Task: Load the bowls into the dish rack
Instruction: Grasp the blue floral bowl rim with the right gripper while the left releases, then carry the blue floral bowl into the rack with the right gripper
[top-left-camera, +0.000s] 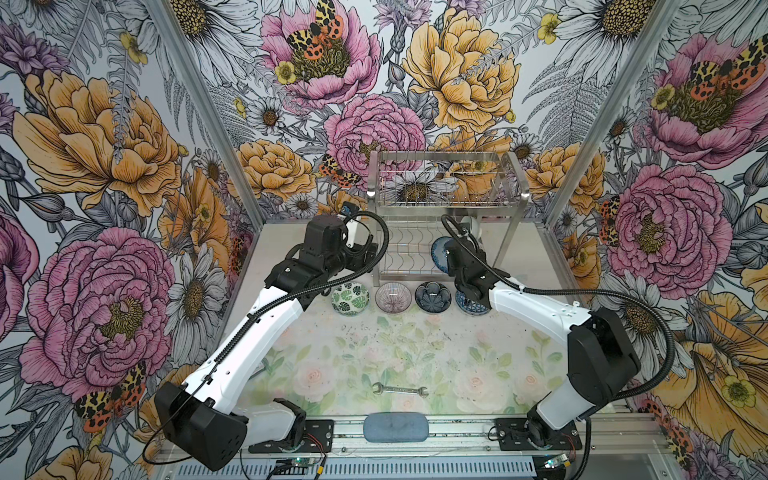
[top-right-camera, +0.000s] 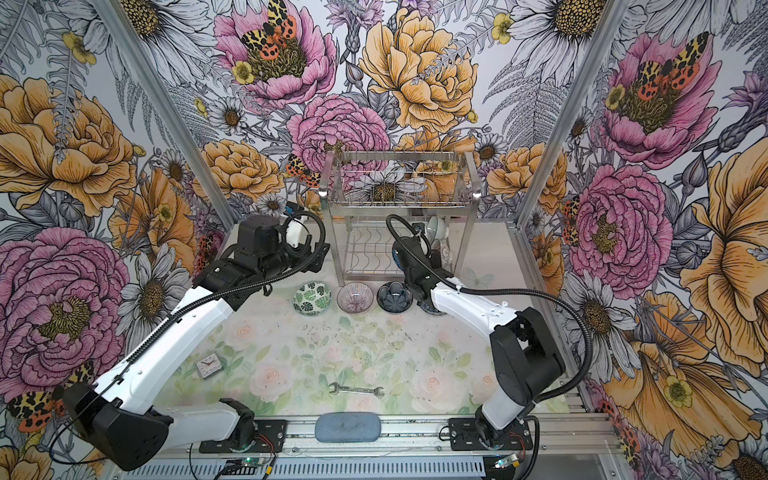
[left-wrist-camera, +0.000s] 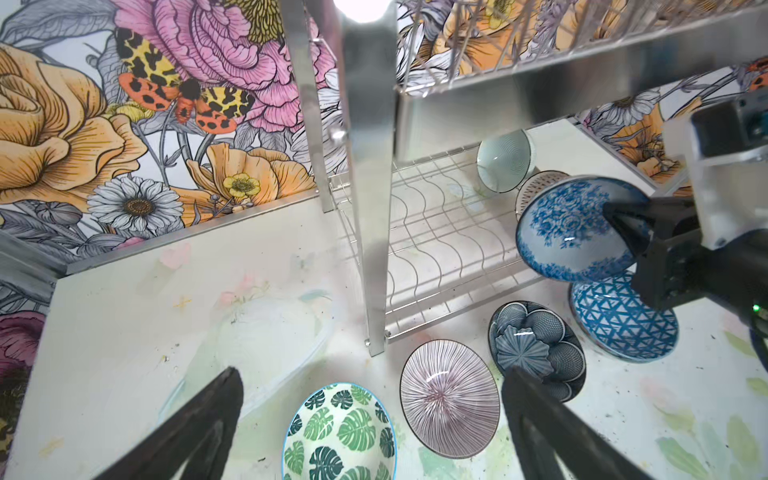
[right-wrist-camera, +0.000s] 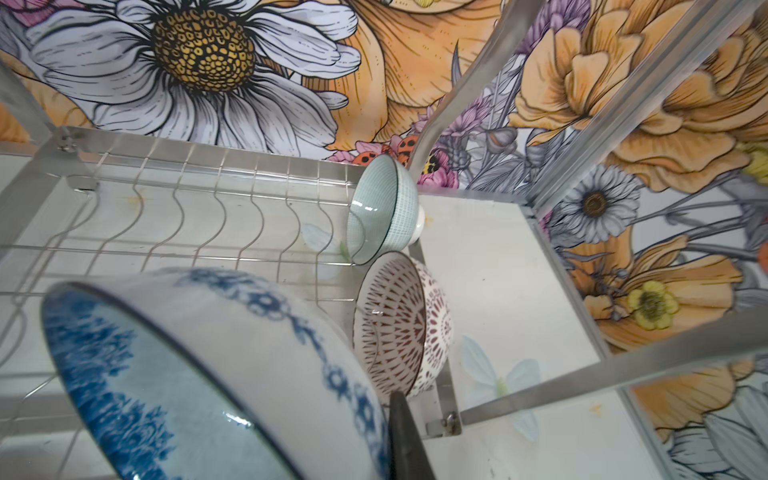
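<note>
Floral table (top-left-camera: 374, 345), bowls (top-left-camera: 393, 296) along dish rack (top-left-camera: 449, 202) front

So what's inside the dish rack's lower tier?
Two on edge: the mint bowl and the red-patterned bowl. The right gripper holds the blue floral bowl at its front, hiding part of the dish rack behind it.

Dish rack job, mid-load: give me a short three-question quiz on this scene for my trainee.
1. True or false: the upper tier of the dish rack holds a bowl.
2. How many bowls sit on the table in front of the rack?
3. Which bowl does the right gripper grip? A mint green bowl; B blue floral bowl; C red-patterned bowl.
Key: 1 false. 2 four: leaf-patterned bowl, striped bowl, dark blue petal-patterned bowl, blue triangle bowl. 3 B.
</note>
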